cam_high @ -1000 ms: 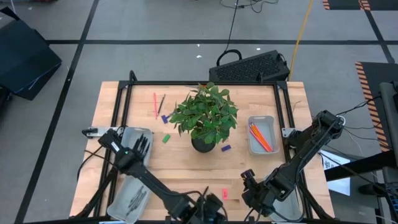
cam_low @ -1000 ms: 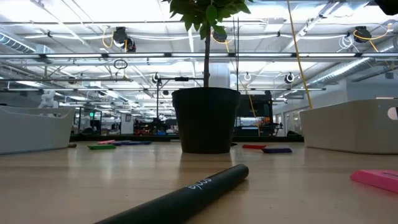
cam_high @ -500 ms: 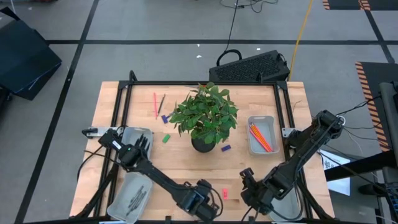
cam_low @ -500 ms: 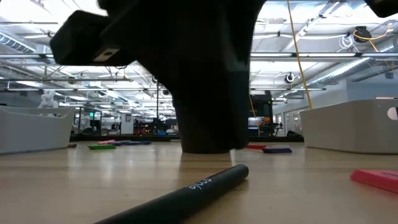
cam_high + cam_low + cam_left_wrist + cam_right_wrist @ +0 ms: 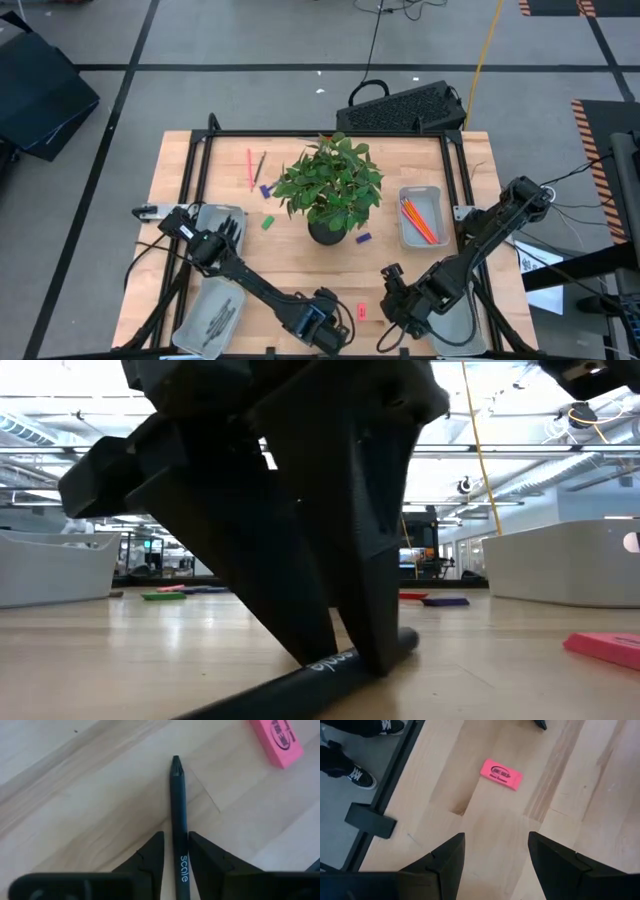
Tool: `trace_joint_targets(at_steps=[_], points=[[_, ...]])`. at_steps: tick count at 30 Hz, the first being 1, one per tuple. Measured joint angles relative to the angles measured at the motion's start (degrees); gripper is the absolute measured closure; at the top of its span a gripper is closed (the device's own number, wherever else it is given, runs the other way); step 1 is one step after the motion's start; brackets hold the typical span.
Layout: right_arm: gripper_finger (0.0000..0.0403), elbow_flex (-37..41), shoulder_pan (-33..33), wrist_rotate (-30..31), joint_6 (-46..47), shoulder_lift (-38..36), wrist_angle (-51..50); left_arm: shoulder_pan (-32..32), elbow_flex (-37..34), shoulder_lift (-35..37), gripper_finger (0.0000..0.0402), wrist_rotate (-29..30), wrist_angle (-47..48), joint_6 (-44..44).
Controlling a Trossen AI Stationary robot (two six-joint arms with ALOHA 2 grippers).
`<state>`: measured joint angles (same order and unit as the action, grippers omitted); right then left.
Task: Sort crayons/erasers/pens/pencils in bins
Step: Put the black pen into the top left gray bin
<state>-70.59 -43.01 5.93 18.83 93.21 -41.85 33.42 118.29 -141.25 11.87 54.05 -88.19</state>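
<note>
Looks like a large open lab or industrial workshop hall — bright strip lights, exposed ceiling trusses (image 5: 500,455) and hanging cables in the low view. Grey floor (image 5: 250,40) marked with black tape lines, hazard-striped mats at the edges — seemingly a test cell. Wooden table (image 5: 290,265) framed in black metal, cords trailing away.

Left gripper (image 5: 352,660) down on the desk (image 5: 500,670), dark fingers (image 5: 295,590) straddling a black pen (image 5: 300,682) lying close to the camera, tips touching it. Pink eraser (image 5: 603,647) at the right edge. Pale bins (image 5: 560,563) at both sides; flat green and purple erasers (image 5: 165,595) far behind.
</note>
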Motion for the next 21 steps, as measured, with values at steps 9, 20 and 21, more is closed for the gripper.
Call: trace_joint_targets(at_steps=[9, 20, 21], points=[[0.0193, -0.02, 1.10, 0.00, 0.00, 0.00, 0.00, -0.51, -0.24, -0.17, 0.0384, -1.57, 2.34, -1.16], [0.0193, -0.02, 1.50, 0.11, 4.20, -1.60, 0.21, -3.08, -0.81, 8.45, 0.0381, -0.88, 14.46, 5.52], [0.0193, -0.02, 1.68, 0.10, 5.13, -1.91, 0.09, -3.30, -0.69, 10.24, 0.0384, -0.13, 18.05, 6.39]])
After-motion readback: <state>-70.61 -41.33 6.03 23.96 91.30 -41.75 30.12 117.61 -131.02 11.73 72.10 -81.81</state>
